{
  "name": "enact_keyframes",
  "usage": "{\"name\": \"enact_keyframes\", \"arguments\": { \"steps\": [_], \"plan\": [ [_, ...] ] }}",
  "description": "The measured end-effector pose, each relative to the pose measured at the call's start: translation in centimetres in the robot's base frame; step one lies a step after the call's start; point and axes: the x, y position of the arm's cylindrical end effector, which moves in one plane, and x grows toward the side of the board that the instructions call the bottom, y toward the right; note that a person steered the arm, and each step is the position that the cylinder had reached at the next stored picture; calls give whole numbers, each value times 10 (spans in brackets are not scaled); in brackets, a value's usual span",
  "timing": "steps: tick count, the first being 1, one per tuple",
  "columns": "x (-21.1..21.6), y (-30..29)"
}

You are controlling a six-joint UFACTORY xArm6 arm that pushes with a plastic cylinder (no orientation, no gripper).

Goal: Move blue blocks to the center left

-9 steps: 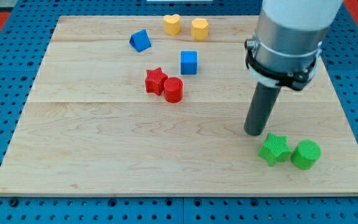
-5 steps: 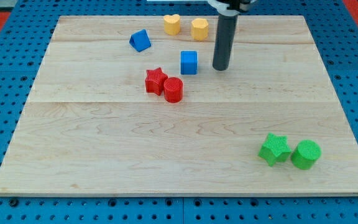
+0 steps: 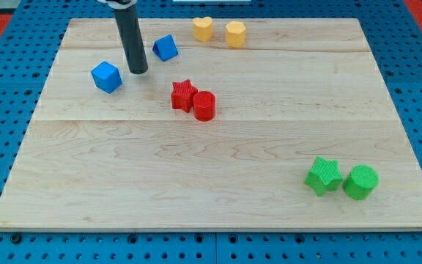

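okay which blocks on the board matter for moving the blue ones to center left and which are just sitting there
In the job: blue cube, blue block, my tip between them.

Lying about: red star, red cylinder, yellow heart, yellow block, green star, green cylinder.

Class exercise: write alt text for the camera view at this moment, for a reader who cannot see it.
My tip rests on a wooden board between a blue cube at the view's left and a blue wedge-like block. Two yellow blocks sit at the top, a red star touching a red cylinder mid-board, and a green star and green cylinder at the bottom right.
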Motion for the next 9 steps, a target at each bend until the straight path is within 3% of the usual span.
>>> {"name": "enact_keyframes", "arguments": {
  "steps": [1,2,3,4,5,7,8,9],
  "plan": [
    [19,-56],
    [8,-23],
    [-17,55],
    [-48,83],
    [-73,74],
    [-70,-23],
    [-97,-35],
    [-83,-55]
  ]
}}
